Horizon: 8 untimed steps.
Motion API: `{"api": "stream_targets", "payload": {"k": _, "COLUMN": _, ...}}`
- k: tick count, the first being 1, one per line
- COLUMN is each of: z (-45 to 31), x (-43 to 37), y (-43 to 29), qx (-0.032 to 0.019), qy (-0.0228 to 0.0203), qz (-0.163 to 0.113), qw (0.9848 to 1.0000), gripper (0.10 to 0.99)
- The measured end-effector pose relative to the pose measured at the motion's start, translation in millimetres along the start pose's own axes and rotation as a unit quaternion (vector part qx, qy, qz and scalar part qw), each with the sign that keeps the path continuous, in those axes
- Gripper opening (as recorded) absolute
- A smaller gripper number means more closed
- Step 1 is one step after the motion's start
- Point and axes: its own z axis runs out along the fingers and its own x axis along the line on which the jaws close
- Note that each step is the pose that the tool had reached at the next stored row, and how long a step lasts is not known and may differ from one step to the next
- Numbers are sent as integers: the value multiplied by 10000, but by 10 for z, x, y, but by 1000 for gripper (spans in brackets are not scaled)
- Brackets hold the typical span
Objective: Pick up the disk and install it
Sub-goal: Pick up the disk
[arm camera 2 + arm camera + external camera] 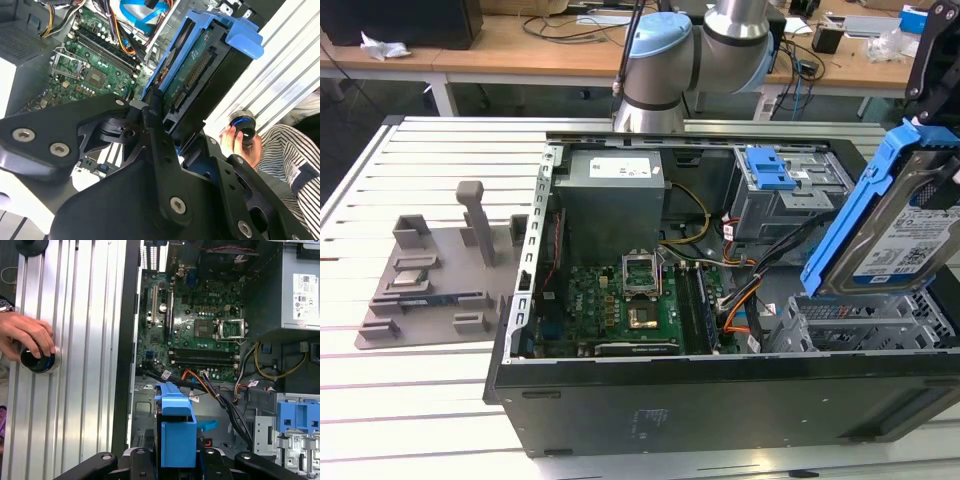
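The disk (905,235), a silver-grey drive with a blue-and-white label in a bright blue bracket, hangs tilted above the open computer case (720,390), over the metal drive bay (850,320) at the exterior view's right. My gripper (942,140) comes down from the top right and is shut on the disk's upper end. In the second wrist view the black fingers (152,125) clamp the bracket, and the disk (197,70) shows its green circuit side. In the first wrist view the disk (176,427) is seen edge-on, just ahead of the gripper (177,462).
Inside the case lie the motherboard (635,300), a grey power supply box (615,195) with a white sticker, a drive cage with a blue latch (768,168) and loose cables (740,295). A grey fixture plate (430,280) lies on the slatted table. A person's hand (25,335) holds a black knob.
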Motion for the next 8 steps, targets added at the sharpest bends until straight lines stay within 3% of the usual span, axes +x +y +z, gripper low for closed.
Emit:
{"api": "stream_targets", "payload": {"k": 2, "z": -4, "x": 1, "y": -59, "qx": 0, "qy": 0, "qz": 0, "qw": 10000, "gripper": 365}}
{"api": "stream_targets", "payload": {"k": 8, "z": -8, "x": 3, "y": -138, "qx": 0, "qy": 0, "qz": 0, "qw": 10000, "gripper": 365}}
